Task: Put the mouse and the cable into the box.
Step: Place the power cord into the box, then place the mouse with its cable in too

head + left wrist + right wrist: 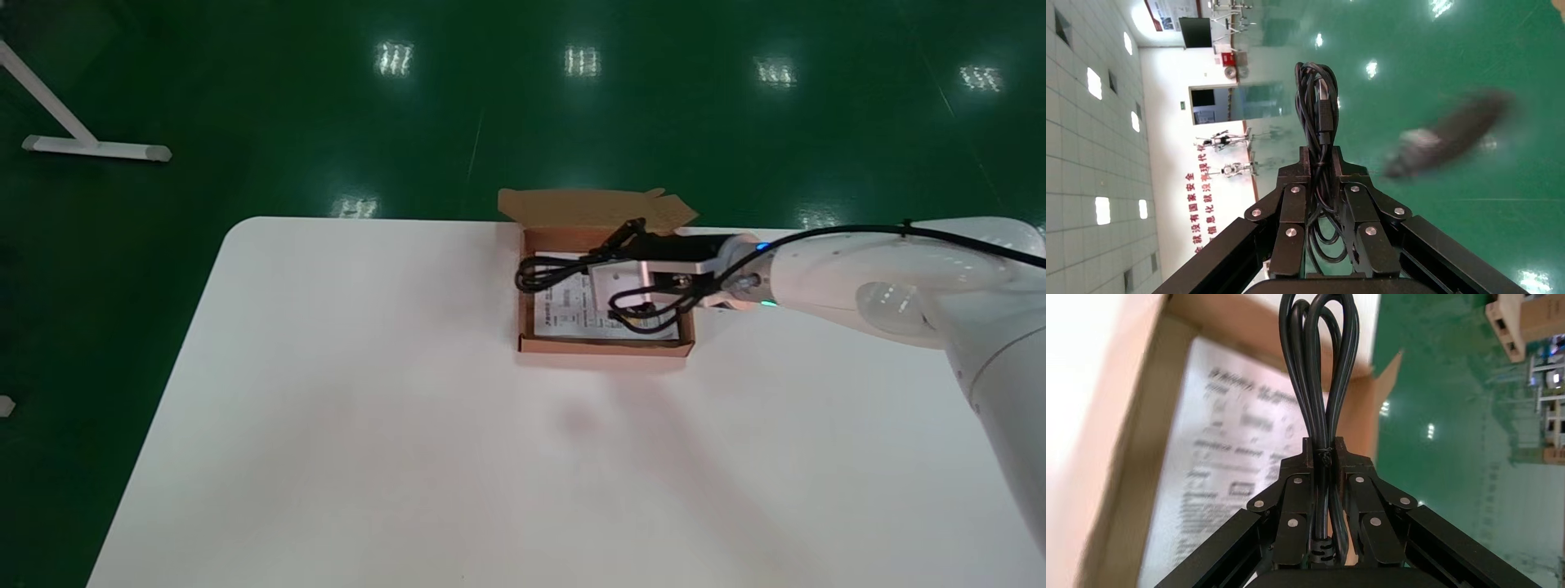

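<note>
Now right tool (1324,448) clamps cable (1316,367) above the box (605,346), left tool (1322,158) another cable (1319,92).

We see a white table (368,425) with a rounded far corner, standing on a glossy green floor (245,98). One thing lies directly on it: an open brown cardboard box (605,346). The box sits flat against the table's far edge, its lid flap folded back past that edge. The tabletop spreads wide to the left of the box and in front of it, and a soft shadow falls just in front of the box. On the floor, well left of the box and beyond it, rests a white stand foot (94,148).
</note>
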Robot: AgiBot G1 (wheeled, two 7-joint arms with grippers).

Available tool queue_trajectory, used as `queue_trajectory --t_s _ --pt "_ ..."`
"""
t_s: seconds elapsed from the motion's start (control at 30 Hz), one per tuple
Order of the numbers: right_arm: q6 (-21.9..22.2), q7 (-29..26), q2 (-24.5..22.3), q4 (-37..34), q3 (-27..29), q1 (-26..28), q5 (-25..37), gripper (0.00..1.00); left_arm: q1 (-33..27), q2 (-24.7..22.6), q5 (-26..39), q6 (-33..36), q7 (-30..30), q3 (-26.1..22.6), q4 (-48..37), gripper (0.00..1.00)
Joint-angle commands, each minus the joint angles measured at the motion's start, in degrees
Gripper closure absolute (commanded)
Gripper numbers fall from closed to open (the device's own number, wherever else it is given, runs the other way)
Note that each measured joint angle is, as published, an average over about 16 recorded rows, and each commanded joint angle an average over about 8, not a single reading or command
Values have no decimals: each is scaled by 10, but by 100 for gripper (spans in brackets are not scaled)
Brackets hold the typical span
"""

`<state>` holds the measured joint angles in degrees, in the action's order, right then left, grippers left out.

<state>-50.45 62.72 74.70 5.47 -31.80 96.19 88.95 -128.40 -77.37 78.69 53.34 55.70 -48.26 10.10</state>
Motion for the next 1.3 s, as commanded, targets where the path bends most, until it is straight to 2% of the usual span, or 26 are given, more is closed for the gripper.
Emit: queue_trajectory --t_s 0.03,0.13,0.17,0.2,0.4,0.43,0.47,0.8,1.03,1.3 --pt "0 10 0 -7 -1 -1 1 100 3 -1 -5 -3 5 1 4 100" --pt "6 18 0 -15 1 -1 -1 100 8 -1 -8 -5 7 0 6 100" --pt "8 20 0 -18 1 -1 -1 97 10 -1 -10 -6 7 -1 6 100" --pt "9 22 1 -20 1 -1 -2 88 11 -1 -11 -7 7 -1 6 100" --pt "12 28 3 -32 3 2 -4 13 17 -2 -16 -10 6 -7 9 100" --pt "12 29 3 -33 3 3 -4 4 18 -2 -16 -9 5 -8 10 100" --pt "11 30 3 -35 3 3 -4 0 19 -2 -17 -9 4 -9 10 100" --pt "7 26 -8 -46 11 16 -16 0 42 -4 -34 -5 -10 -20 22 100" --pt "-9 -29 -79 -70 27 65 -39 0 104 -8 -70 3 -24 -31 52 100" --pt "-12 -89 -155 -81 22 116 -34 0 210 -12 -133 -10 -42 -68 118 100"
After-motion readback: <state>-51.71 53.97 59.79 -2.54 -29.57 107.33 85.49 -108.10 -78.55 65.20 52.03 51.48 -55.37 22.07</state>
